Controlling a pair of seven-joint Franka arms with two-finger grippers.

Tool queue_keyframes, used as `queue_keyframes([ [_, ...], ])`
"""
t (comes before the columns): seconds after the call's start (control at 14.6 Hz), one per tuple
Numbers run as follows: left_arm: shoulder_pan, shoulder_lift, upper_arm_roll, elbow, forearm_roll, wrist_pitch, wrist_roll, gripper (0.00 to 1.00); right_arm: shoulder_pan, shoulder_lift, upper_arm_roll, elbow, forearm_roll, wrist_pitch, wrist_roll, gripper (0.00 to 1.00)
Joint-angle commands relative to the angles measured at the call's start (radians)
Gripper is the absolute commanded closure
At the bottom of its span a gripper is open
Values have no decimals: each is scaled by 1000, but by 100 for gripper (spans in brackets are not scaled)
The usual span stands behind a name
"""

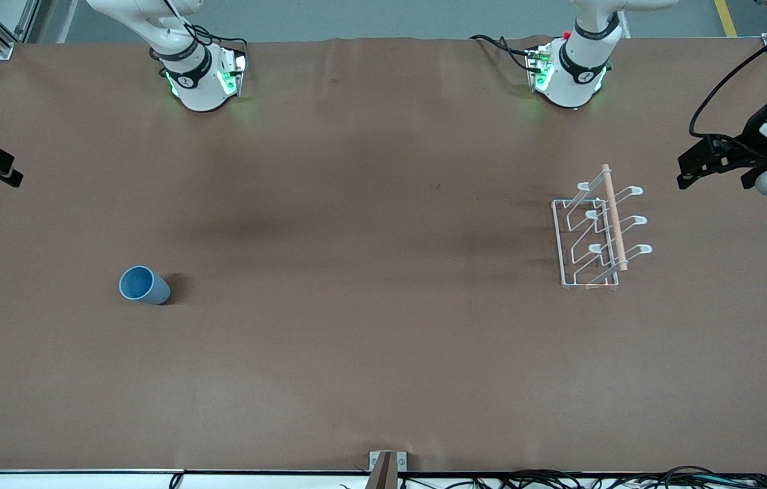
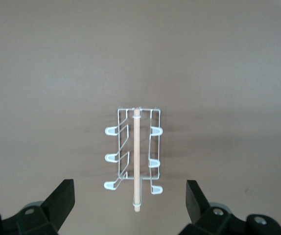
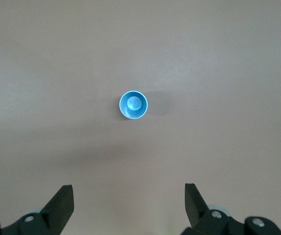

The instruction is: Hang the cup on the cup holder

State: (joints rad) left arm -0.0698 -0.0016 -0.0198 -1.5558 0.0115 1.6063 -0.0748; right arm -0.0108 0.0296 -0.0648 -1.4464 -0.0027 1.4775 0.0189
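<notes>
Jaws released on both arms: the right wrist view shows the right gripper (image 3: 126,203) spread wide and holding nothing, and the left wrist view shows the left gripper (image 2: 130,203) the same. Both hang high over the counter (image 1: 356,204), out at its two ends, so nothing is touched yet. Right gripper sits above the cup (image 1: 144,285), which stands upright, mouth up, alone toward the right arm's end of the counter; its wrist camera looks straight down into the cup (image 3: 133,105), likely a pre-grasp lineup. Left gripper (image 1: 696,166) hovers near the left arm's end, looking down on the cup holder (image 2: 134,156).

Cup holder (image 1: 594,234) stands on its wire base toward the left arm's end, well apart from the cup, wooden rod along its top, prongs angled out both sides, all prongs bare. Task looks unstarted.

Cup and holder lie at opposite ends, so each arm covers one thing; my guess is the right arm picks and carries, maybe a handover. Cup must be turned mouth-down to slip over a prong.
</notes>
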Motion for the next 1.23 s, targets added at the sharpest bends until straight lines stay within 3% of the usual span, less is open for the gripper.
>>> queue_keyframes([
  [0.0,4,-9,3,-12,-8,24,15,0,-8,3,2,12,0,-11,-11,0],
  [0.82,2,-5,1,-12,-10,17,13,0,-14,24,0,5,1,-2,-94,0],
  [0.96,2,-5,1,-10,-12,17,13,0,-18,73,0,-40,1,36,-99,0],
  [1.17,2,-5,1,-10,-10,17,3,0,-17,128,0,-202,1,238,-126,0],
])
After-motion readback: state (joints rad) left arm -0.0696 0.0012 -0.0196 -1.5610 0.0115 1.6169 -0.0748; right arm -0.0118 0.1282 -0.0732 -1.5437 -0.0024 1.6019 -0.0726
